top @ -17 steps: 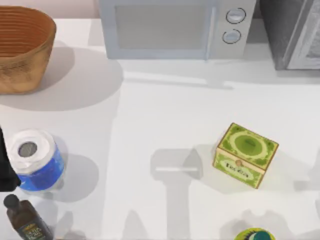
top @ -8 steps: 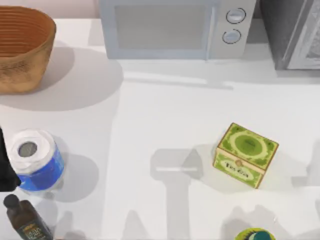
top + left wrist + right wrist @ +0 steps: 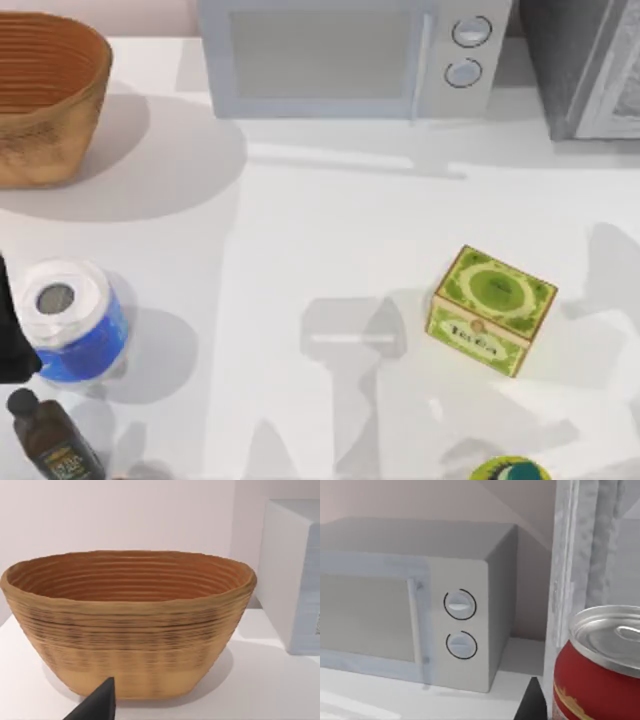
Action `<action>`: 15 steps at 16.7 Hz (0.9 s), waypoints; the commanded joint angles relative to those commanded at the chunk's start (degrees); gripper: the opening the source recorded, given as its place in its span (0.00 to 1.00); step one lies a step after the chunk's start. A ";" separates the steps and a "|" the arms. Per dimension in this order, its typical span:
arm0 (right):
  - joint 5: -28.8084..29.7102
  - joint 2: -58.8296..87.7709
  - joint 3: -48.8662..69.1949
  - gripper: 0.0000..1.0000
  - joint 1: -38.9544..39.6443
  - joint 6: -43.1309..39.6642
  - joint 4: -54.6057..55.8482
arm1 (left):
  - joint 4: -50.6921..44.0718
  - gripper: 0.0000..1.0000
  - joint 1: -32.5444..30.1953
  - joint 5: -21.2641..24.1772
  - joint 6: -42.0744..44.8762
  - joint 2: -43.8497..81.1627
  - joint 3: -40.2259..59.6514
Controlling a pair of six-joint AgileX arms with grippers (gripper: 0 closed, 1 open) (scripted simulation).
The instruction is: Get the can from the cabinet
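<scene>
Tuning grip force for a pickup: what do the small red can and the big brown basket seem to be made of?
The small red can with a silvery top: likely thin metal; its lid shines like brushed aluminium, with a pull tab and a rolled rim. The big brown bowl-shaped basket: seemingly coiled cane or rattan, matte, with stacked ridges ringing its wall.

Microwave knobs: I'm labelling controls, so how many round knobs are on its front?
2. On the microwave, the upper knob sits directly above the lower knob, at the right of the door; the right wrist view shows both too.
</scene>
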 joint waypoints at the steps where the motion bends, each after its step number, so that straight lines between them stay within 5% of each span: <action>1: -2.43 5.60 1.57 0.00 -0.62 0.13 4.16 | 0.00 1.00 0.00 0.00 0.00 0.00 0.00; 15: -33.65 77.44 22.02 0.00 -8.72 1.77 57.92 | 0.00 1.00 0.00 0.00 0.00 0.00 0.00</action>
